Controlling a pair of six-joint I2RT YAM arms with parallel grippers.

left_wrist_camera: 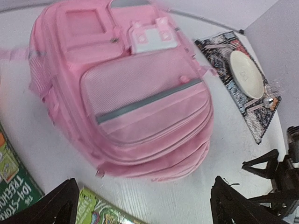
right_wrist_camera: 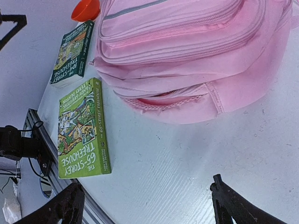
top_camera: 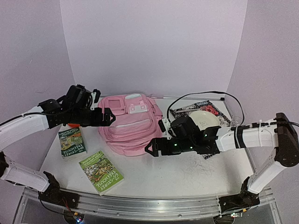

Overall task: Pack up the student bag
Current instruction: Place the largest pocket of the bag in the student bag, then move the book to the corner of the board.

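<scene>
The student bag (top_camera: pixel 131 123) lies flat on the tabletop (top_camera: pixel 187 172) (green book (top_camera: pixel 101 171) nearby); left end effector (top_camera: pixel 109 116) and right end effector (top_camera: pixel 150 147) flank it, both spread open, empty.

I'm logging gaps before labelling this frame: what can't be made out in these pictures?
- Orange object: cut by the top edge in the right wrist view, mostly under the left arm in the top view.
- Student bag: inside hidden by its own fabric in every view.
- Patterned flat item under the white disc: print blurred in left wrist view, partly behind the right arm in top view.
</scene>
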